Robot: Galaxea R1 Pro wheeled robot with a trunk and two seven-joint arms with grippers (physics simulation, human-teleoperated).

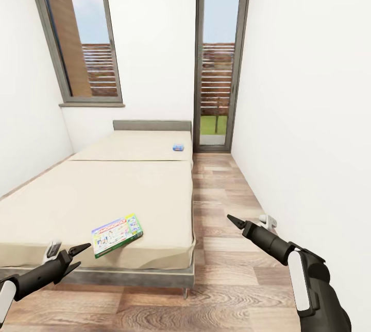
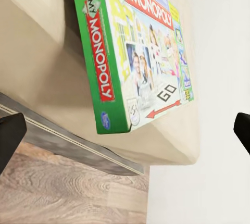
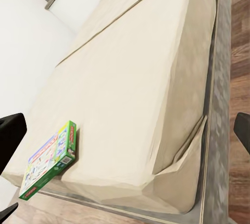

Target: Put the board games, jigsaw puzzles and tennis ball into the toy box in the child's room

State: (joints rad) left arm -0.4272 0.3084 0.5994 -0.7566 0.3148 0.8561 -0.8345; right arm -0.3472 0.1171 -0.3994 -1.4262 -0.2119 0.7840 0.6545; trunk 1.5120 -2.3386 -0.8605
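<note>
Beige mattress filled the middle of the head view, the bed running from the near grey frame edge up to the headboard under the window. A green-edged Monopoly box lay flat near the bed's foot edge, a little toward the right corner, tilted off square with the frame. Far up by the headboard, close to the bed's right edge, sat a small blue box, too tiny to read. The left gripper hovered low in front of the foot edge, just short of the Monopoly box, its two dark fingers spread apart and holding nothing; in the left wrist view the box loomed close between the parted fingertips. The right gripper hung over the wood floor beside the bed's right side, well apart from both boxes; the right wrist view had its tips at the far edges of frame, wide open, with the Monopoly box at the mattress's foot edge.
</note>
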